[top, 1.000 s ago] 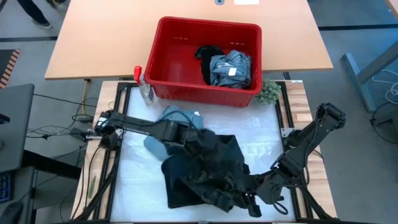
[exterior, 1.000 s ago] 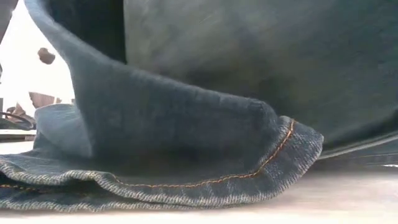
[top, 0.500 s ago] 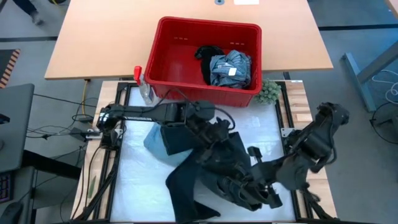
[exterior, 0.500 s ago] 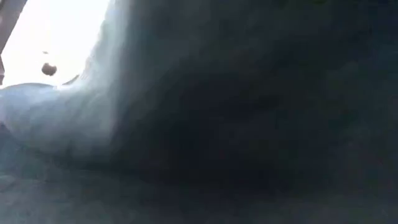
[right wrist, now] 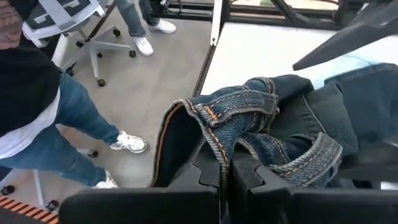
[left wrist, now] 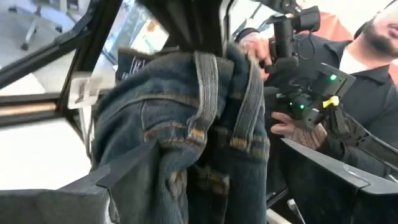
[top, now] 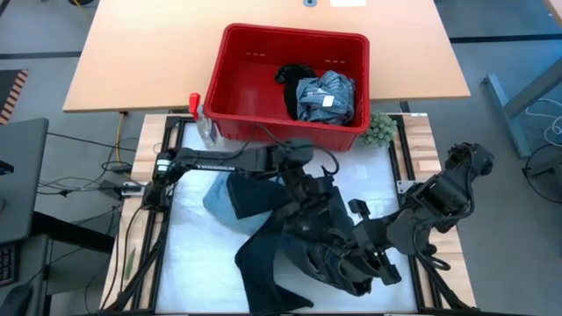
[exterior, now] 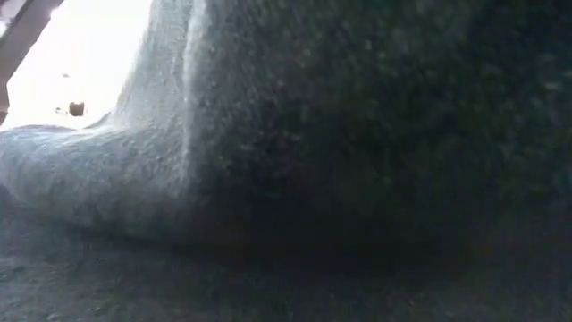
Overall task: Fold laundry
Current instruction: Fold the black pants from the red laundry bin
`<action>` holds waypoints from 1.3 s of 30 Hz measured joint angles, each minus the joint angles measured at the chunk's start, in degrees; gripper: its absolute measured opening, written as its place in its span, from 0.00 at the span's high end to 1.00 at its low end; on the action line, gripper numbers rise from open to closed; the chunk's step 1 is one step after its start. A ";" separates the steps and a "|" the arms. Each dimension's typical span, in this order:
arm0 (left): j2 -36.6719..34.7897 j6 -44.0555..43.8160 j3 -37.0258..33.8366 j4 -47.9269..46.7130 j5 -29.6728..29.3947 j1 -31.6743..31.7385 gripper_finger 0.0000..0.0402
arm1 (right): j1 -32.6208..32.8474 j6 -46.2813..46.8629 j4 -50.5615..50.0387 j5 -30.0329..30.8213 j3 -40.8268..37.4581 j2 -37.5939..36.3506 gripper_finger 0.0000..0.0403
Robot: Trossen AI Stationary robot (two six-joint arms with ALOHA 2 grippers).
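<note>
- Right gripper (top: 379, 270), raised high at the near right of the table, has its fingers pressed tight on a bunched hem or waistband of the dark jeans (top: 299, 233); its wrist view shows the denim (right wrist: 261, 134) pinched right at the fingertips.
- Left gripper (top: 303, 180) reaches in from the far left side toward the middle of the table. Its jaws stand wide, and the belt-looped waistband (left wrist: 205, 106) hangs just in front of them. I cannot tell whether they touch or hold the cloth.
- Jeans lie rumpled across the white table top (top: 189, 263), one leg trailing toward the near edge. A light blue garment (top: 224, 197) sits partly under them on the left.
- More laundry (top: 323, 95) waits in the red basket (top: 255, 66) beyond, with a green fuzzy ball (top: 381, 128) beside it.
- From the low view, cloth fills almost everything but a bright gap at the upper left.
- My reading: the jeans are being lifted and spread out, not yet folded. Next, the left gripper needs a firm hold on the waistband so the two arms can pull the denim flat.
</note>
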 joint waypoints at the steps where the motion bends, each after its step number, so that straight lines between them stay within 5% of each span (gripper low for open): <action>1: 0.05 0.09 0.00 -0.87 0.35 0.16 0.24 | 0.09 0.35 -0.38 0.03 0.00 -0.02 0.94; 8: 0.81 1.02 0.00 -4.00 2.32 -0.85 0.24 | 0.09 3.91 -4.03 2.03 0.00 -0.02 0.94; 16: 0.74 7.11 0.02 -7.27 -7.36 -2.19 0.24 | -0.95 7.67 -5.01 2.35 0.00 -0.39 0.94; 25: -0.06 10.85 0.02 -13.18 -9.87 -2.22 0.25 | -2.32 17.87 -13.36 2.78 0.00 -1.61 0.94; 39: -0.50 11.12 0.07 -20.70 -27.80 -2.89 0.51 | -2.86 19.34 -15.06 3.65 0.01 -1.62 0.93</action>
